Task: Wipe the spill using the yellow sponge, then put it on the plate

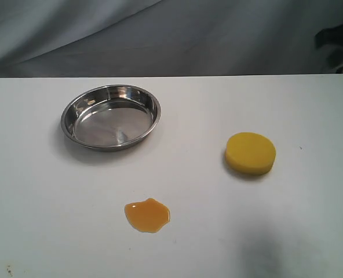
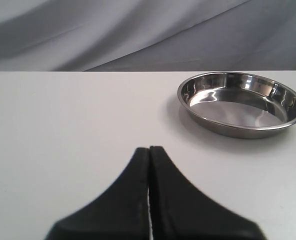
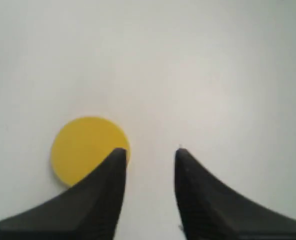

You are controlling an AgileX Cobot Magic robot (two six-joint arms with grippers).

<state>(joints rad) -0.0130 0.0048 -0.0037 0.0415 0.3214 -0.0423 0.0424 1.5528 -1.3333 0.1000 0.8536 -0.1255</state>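
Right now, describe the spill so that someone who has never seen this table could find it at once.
On the white table, look nearer the camera than the round steel dish. The spill lies there alone, with the yellow sponge off to its right in the exterior view. It is flat, glossy amber with a ragged outline; the sponge is a thick, even disc.

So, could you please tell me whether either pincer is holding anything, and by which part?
Nothing is held. The left pincer is shut on nothing; the right pincer is open, and the yellow sponge lies free on the table.
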